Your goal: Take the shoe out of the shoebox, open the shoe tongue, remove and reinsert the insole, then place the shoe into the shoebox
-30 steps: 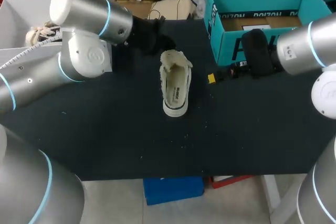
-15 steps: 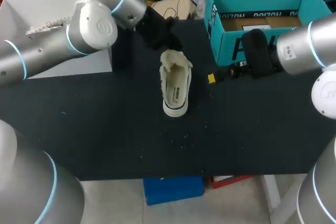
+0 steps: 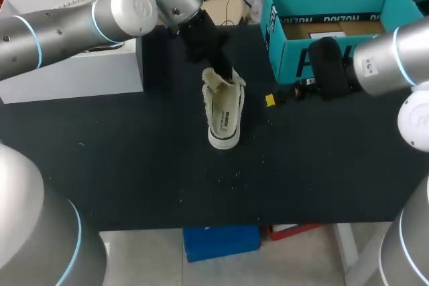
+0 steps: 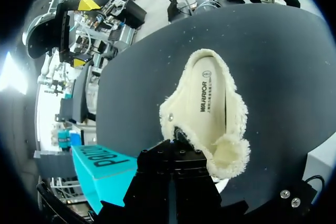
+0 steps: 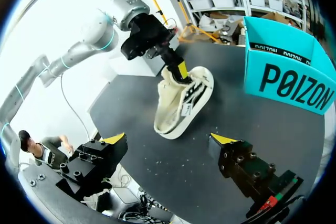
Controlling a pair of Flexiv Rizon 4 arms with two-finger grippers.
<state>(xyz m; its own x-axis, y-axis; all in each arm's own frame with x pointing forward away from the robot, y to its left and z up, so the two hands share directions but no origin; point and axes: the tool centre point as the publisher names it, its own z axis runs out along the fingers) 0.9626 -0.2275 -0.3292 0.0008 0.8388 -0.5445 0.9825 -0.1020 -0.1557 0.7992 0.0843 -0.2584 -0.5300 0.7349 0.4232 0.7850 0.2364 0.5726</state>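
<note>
A cream shoe [image 3: 223, 108] with fleecy lining lies on the black table [image 3: 134, 165], its heel toward the front edge. My left gripper [image 3: 226, 75] is shut, and its tips dip into the far end of the shoe's opening [image 4: 176, 137]; I see nothing pinched between them. In the left wrist view the shoe [image 4: 210, 108] shows its printed insole ahead of the fingers. The right wrist view has the shoe [image 5: 181, 103] ahead of my right gripper [image 5: 169, 139], which stands open and empty, and the left gripper [image 5: 182, 70] beyond. My right gripper [image 3: 285, 95] hovers beside the teal shoebox [image 3: 335, 58].
A white box [image 3: 74, 65] stands at the table's back left, under my left arm. The teal shoebox [image 5: 289, 77] is open on top, with brown card [image 3: 335, 29] inside. Bare tabletop lies in front of the shoe up to the front edge.
My left arm has turned its wrist and come down a little, bringing its shut gripper to the shoe's far end. The shoe and the right arm have stayed put.
</note>
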